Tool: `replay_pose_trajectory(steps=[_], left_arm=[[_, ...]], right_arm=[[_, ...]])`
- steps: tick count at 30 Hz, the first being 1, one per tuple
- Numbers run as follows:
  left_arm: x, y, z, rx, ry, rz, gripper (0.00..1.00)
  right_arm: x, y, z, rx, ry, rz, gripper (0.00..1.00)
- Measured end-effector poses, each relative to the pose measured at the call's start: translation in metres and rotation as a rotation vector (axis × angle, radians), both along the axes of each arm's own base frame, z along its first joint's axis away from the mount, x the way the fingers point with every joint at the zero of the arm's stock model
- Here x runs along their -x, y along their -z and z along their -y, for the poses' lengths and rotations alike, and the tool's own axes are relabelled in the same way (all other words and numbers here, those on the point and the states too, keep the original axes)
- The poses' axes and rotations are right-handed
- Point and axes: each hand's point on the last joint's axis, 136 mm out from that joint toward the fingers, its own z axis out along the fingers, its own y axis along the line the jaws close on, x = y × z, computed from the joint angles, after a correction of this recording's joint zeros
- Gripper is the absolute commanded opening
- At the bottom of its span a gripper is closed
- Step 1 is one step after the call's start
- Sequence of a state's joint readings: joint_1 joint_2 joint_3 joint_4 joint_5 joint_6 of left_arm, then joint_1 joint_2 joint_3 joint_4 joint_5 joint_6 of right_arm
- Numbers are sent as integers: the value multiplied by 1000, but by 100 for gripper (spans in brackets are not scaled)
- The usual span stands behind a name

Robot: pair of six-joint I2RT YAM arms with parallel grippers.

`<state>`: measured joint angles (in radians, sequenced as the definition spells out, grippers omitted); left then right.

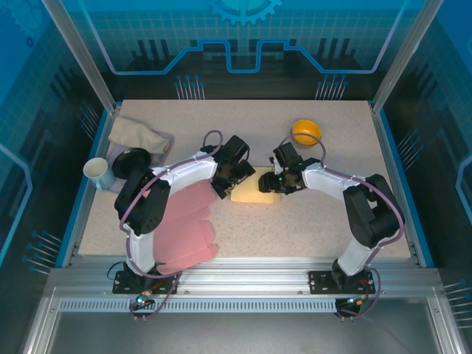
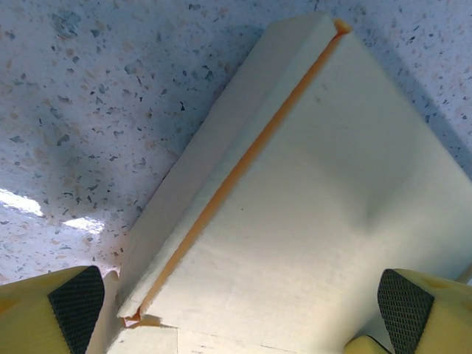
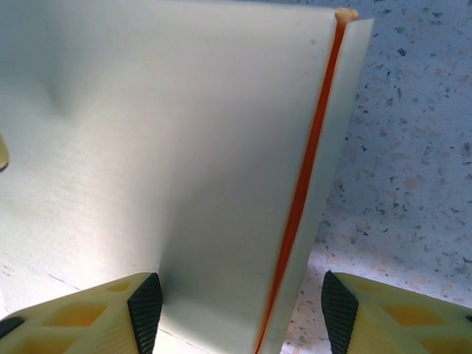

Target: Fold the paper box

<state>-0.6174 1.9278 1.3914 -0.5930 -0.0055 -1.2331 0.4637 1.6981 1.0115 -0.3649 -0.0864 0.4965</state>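
The left gripper [image 2: 240, 308] is wide open over the paper box [image 2: 310, 199]. The right gripper [image 3: 240, 310] sits open around its folded edge.

Matt paper box [image 2: 310, 221], speckled worktop [image 2: 88, 110]
Cream card, smooth and dull; stone-look surface with a few glossy highlights.
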Motion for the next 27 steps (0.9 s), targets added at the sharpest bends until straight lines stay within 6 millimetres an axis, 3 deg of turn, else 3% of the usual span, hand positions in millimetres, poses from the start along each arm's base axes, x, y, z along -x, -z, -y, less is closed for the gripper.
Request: replay_pose_trajectory(steps=[16, 27], left_arm=[[6, 18, 1, 16, -18, -37, 99], [6, 19, 2, 22, -26, -32, 99]], right_arm=[[1, -3, 1, 0, 0, 1, 63], [11, -39, 9, 1, 1, 45, 62]])
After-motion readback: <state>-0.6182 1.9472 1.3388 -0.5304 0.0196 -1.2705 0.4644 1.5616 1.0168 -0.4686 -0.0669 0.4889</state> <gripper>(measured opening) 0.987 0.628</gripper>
